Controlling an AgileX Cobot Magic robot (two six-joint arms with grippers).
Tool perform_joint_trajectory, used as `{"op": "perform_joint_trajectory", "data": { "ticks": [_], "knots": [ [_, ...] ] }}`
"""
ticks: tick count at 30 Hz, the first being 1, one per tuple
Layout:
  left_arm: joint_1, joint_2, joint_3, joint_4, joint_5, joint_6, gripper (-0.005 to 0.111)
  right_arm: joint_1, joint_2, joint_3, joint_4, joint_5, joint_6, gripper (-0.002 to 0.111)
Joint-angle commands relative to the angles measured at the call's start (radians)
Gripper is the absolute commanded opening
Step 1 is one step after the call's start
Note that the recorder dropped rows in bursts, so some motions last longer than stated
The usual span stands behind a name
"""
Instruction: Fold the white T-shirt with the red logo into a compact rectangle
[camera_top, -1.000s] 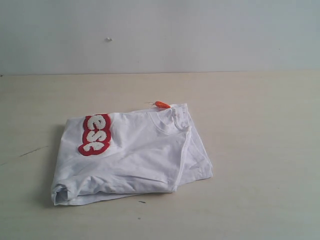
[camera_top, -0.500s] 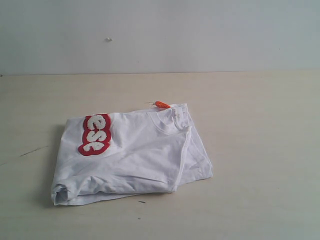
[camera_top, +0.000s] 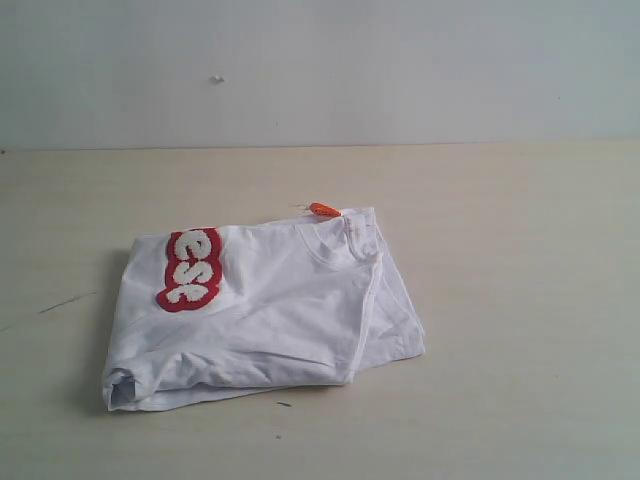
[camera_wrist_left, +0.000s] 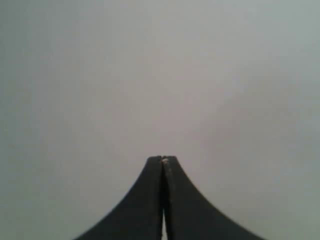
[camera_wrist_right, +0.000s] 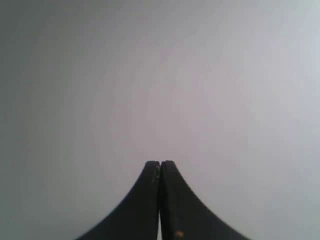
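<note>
Judging by the broad pale wooden table, treat the fold as nearly done and the step in hand as a last tidy. Look for the thin white short-sleeved cotton T-shirt lying on that table as a rough rectangle, out of both wrist views, with nothing of it ahead of either pair of jaws and well apart from them. Bring the jaws over it before anything else.

Deal first with the lower layer of white cloth poking out past the top fold: part the jaws, pinch only its free corner, lift low, lay it over with edges matched. Keep clear of the red logo strip with fuzzy white letters, wrapped round the opposite end, so as not to drag that fold open. Press the bunched sleeve roll flat with closed tips rather than pinching it. Leave the ribbed round collar and small orange neck tag alone.

Note the left gripper and right gripper: black, clenched tip to tip on nothing, facing blank grey
</note>
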Motion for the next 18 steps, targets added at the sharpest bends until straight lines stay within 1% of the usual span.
{"op": "perform_joint_trajectory", "data": {
  "ticks": [1,4,5,6,7,9,12,18],
  "knots": [
    [0.004,0.000,0.033,0.302,0.023,0.000,0.000,-0.001,0.000,-0.003,-0.001,-0.003,-0.008,0.000],
    [0.004,0.000,0.060,0.290,0.023,0.000,0.000,-0.001,0.000,-0.003,-0.001,-0.003,-0.008,0.000],
    [0.004,0.000,0.083,0.180,0.023,0.000,0.000,-0.001,0.000,-0.003,-0.001,-0.003,-0.008,0.000],
    [0.004,0.000,0.101,0.030,0.023,0.000,0.000,-0.001,0.000,-0.003,-0.001,-0.003,-0.008,0.000],
    [0.004,0.000,0.122,-0.068,0.033,0.000,0.000,-0.001,0.000,-0.003,-0.001,-0.003,-0.008,0.000],
    [0.004,0.000,0.165,-0.020,0.067,0.000,0.000,-0.001,0.000,-0.003,-0.001,-0.003,-0.008,0.000],
    [0.004,0.000,0.230,-0.051,0.069,0.000,0.000,-0.001,0.000,-0.003,-0.001,-0.003,-0.008,0.000],
    [0.004,0.000,0.363,-0.052,0.077,0.000,0.000,-0.001,0.000,-0.003,-0.001,-0.003,-0.008,0.000]
  ]
}}
